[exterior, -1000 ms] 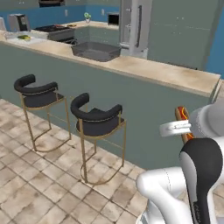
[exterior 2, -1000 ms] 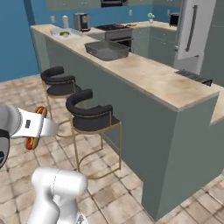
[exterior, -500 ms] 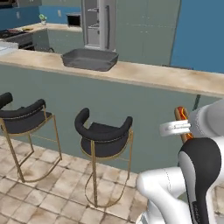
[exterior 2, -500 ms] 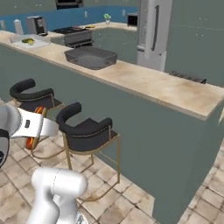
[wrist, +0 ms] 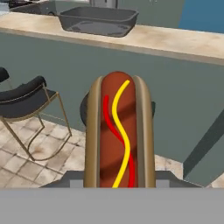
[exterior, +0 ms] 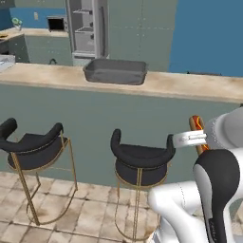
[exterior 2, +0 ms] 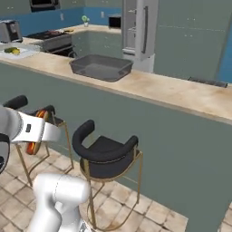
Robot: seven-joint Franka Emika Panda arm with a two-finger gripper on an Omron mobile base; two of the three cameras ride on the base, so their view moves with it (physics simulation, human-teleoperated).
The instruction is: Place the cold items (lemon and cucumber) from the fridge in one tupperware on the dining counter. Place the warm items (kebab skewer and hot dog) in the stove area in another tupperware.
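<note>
White arm bent at the elbow, forearm raised, gripper (exterior: 197, 137) level, jaws clamped on the hot dog (wrist: 120, 131)

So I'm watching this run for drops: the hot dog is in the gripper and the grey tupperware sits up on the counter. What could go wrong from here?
1. The gripper holds the hot dog near its middle, so both ends stick out unsupported; it could slip or pivot in transit.
2. The grey tupperware sits on the counter above the stools; lifting too low might knock the hot dog against the counter edge.
</note>
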